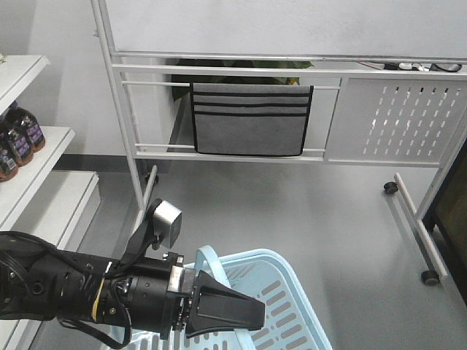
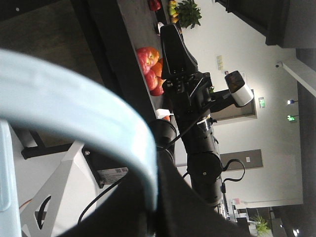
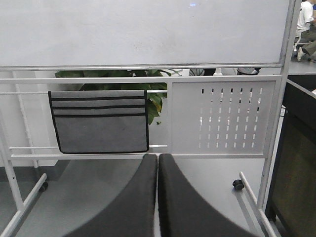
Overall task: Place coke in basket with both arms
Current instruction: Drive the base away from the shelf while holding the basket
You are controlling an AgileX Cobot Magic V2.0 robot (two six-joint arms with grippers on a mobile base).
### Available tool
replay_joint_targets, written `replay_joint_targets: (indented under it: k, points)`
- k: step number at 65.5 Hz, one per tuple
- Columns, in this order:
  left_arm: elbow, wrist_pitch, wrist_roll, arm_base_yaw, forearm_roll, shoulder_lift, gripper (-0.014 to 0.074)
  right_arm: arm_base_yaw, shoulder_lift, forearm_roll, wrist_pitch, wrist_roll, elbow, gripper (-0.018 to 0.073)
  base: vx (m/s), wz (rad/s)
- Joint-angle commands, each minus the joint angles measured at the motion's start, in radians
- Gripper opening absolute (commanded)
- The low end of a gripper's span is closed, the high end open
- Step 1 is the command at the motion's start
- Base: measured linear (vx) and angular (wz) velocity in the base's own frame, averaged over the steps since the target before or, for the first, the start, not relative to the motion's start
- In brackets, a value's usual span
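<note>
Left tool [image 1: 252,315] hides the clamped handle of the half-cropped basket [image 1: 289,259].

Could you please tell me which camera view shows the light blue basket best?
The exterior front-facing view: the basket shows its rim, slotted side and a loop handle. The left wrist view gives only a blurred close-up of the handle; the right wrist view shows none of it.

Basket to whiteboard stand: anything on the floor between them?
No, only bare grey floor between the basket and the whiteboard stand, in the front-facing view.
</note>
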Motion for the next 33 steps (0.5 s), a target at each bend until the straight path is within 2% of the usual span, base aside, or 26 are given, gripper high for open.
replay_joint_targets:
  k: [1,33]
  points:
    - [-0.021,-0.227,-0.005,-0.005,-0.062,-0.035,-0.0006,-0.007,-0.018,-0.011,-0.078,-0.002,0.015,-0.0004,0.25,-0.02]
    - [-0.021,-0.227,-0.005,-0.005,-0.062,-0.035,-0.0006,-0.007,-0.018,-0.011,-0.078,-0.002,0.015,-0.0004,0.22,0.04]
